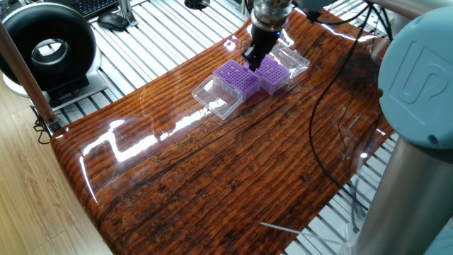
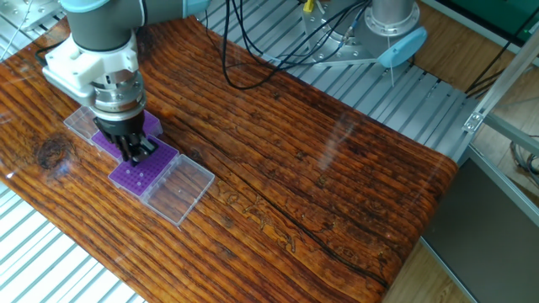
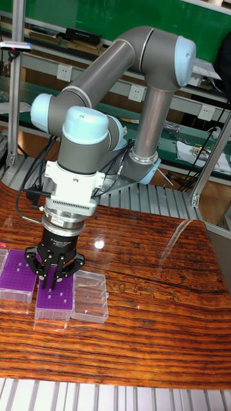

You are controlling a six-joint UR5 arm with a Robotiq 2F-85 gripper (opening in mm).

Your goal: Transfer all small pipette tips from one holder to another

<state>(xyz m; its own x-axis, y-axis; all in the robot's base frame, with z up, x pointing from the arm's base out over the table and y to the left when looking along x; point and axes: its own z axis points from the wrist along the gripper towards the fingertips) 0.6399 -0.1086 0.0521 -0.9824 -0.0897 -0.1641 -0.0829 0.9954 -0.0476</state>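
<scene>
1. Small pipette tips [image 3: 56, 297]: only pale specks in the holes of the purple rack [image 3: 56, 299] under the end effector; count not readable in any view. Whether the second purple rack [image 3: 17, 274] holds any cannot be told.
2. End effector [image 3: 52, 280]: dark fingers point straight down at the first rack, tips close together. Cannot tell if a tip is pinched between them; the finger ends are too small and dark in all views.
3. In the other fixed view the end effector [image 2: 136, 154] covers the adjoining edges of both racks; the wrist body hides much of the second rack behind it.
4. Tall fixed view cuts the second rack off at the left frame border.
5. Layout relative to the first rack: second rack directly beside it, apparently touching; clear hinged lid [image 3: 89, 305] lies open flat on its opposite side.
6. Surface [image 2: 337, 185]: glossy wood, wide bare area beyond the open lid. The racks sit near one long edge, slatted metal just past it.
7. Black cables [image 1: 322, 120] trail over the surface, well apart from the racks.
</scene>
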